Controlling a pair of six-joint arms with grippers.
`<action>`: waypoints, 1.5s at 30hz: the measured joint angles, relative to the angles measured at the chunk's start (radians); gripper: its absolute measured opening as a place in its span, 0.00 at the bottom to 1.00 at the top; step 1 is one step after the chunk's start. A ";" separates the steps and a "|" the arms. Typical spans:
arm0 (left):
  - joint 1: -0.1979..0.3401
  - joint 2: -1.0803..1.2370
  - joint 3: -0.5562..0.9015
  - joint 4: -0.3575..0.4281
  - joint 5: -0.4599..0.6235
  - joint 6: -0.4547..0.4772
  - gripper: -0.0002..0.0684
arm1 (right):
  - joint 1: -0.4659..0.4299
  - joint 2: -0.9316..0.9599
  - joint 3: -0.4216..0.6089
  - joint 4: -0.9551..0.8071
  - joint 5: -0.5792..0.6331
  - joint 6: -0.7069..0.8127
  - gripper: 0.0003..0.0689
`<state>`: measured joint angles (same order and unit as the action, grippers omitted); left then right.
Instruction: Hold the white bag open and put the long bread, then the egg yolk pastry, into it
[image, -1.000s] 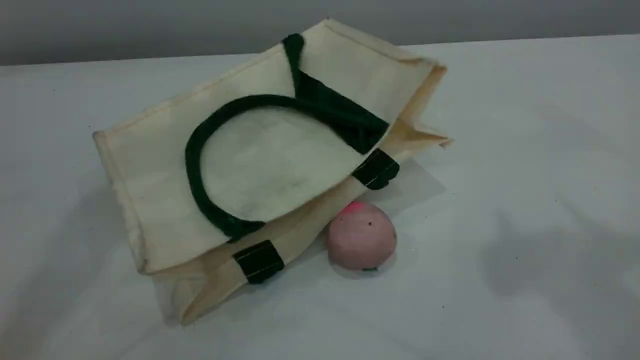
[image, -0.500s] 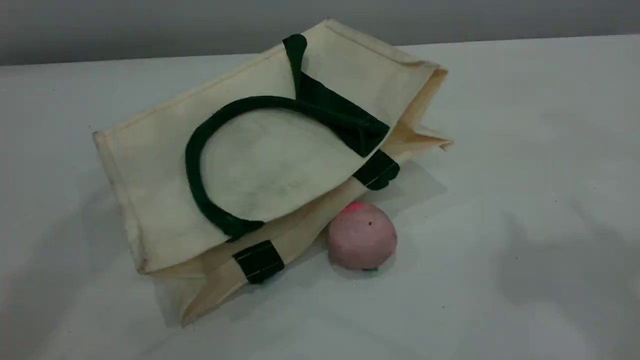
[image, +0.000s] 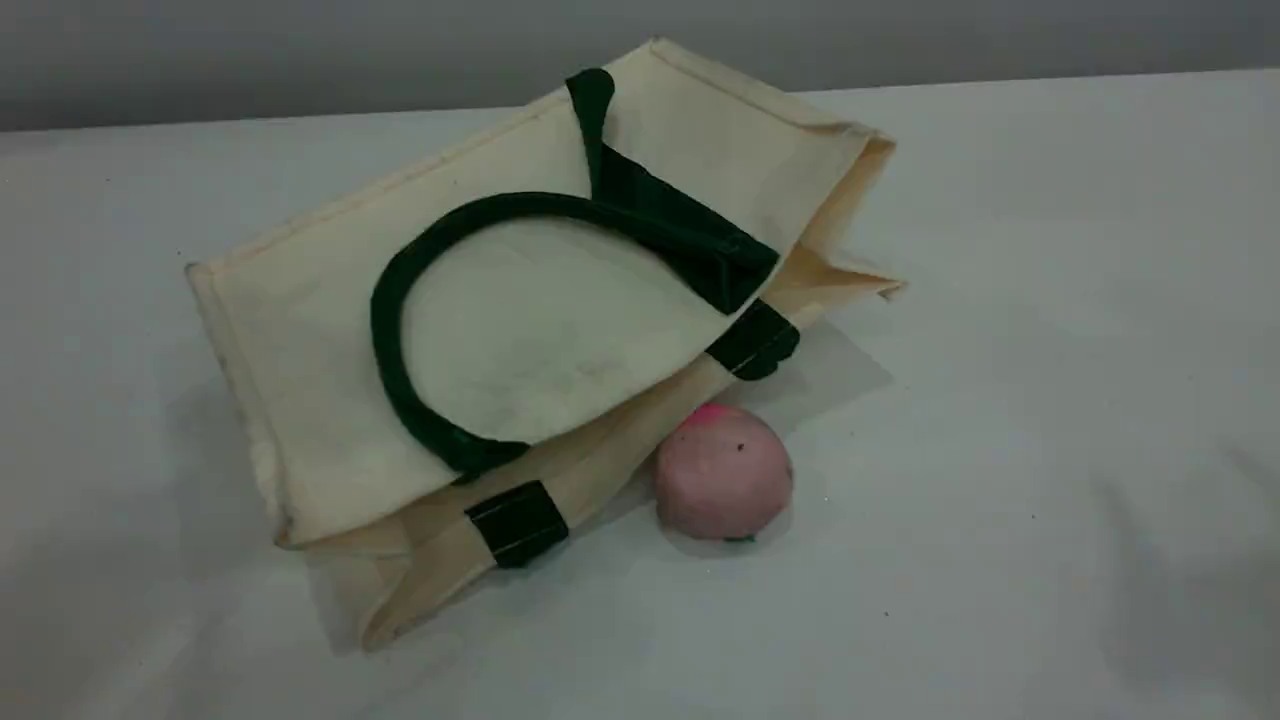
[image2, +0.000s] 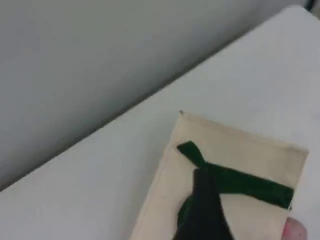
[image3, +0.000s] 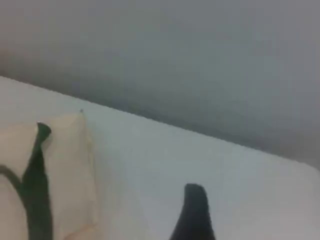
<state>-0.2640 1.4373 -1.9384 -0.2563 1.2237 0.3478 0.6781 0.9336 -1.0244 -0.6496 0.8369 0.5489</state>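
Lying collapsed, the white bag (image: 520, 330) hides its contents; both end effectors hang released, barely visible.

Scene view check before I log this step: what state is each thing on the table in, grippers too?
white bag: lying on its side, collapsed flat, mouth barely open.
green handle: flopped in a loop on the bag's upper face.
pink ball: loose on the table beside the bag's mouth, outside it.
left gripper: open, empty, above the bag.
right gripper: open, empty, over the table.
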 joint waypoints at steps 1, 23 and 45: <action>0.000 -0.018 0.000 0.017 0.000 -0.012 0.74 | 0.000 -0.016 0.000 0.011 0.005 -0.012 0.75; 0.000 -0.613 0.532 0.070 -0.001 -0.074 0.74 | 0.000 -0.502 0.000 0.456 0.176 -0.440 0.75; 0.000 -1.327 1.056 0.016 -0.002 -0.107 0.74 | 0.000 -0.879 0.184 0.874 0.301 -0.681 0.75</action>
<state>-0.2640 0.1102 -0.8820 -0.2401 1.2216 0.2405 0.6781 0.0546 -0.8408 0.2244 1.1383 -0.1321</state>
